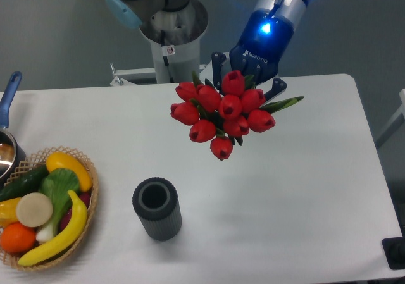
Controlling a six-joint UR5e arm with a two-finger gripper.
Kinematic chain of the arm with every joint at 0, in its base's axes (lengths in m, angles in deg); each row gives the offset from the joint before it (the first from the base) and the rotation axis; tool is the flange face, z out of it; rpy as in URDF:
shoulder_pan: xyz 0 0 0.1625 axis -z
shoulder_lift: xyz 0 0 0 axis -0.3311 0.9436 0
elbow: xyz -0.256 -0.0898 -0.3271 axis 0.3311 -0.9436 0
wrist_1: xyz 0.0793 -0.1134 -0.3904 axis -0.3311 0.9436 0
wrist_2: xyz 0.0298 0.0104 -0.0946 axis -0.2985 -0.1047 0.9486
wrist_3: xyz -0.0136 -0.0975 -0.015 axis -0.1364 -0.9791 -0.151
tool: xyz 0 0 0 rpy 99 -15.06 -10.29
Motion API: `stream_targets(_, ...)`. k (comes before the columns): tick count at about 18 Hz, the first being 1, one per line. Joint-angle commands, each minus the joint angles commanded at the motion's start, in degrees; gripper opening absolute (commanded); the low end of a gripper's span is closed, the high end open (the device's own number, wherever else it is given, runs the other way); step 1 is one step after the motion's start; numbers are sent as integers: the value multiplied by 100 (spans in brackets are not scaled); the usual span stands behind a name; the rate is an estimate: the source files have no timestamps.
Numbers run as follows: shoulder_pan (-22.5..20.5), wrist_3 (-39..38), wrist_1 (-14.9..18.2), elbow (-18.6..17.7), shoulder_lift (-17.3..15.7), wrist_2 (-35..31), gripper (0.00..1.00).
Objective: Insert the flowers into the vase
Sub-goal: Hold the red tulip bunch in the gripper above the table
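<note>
A bunch of red tulip flowers with green leaves hangs in the air above the back middle of the white table, buds pointing toward the camera. My gripper is right behind the bunch and shut on its stems, which the buds hide. One dark finger shows at the left of the bunch. The vase, a dark grey ribbed cylinder with a thick rim, stands upright near the table's front, well below and left of the flowers, its mouth open and empty.
A wicker basket of fruit and vegetables sits at the front left corner. A pot with a blue handle pokes in at the left edge. The robot base stands behind the table.
</note>
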Motion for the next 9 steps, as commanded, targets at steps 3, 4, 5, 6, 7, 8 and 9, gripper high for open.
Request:
stream_targets(3, 18, 0, -44, -9, 35, -9, 30)
stream_targets(4, 35, -26, -44, 44, 70, -9, 30)
stream_targets(5, 44, -35, -44, 88, 97, 0, 30)
stream_targets(6, 53, -35, -44, 79, 97, -9, 30)
stream_targets(7, 53, -26, -44, 53, 97, -9, 30)
stream_targets(8, 53, -35, -44, 53, 97, 0, 30)
stream_targets(9, 53, -35, -44, 62, 97, 0, 30)
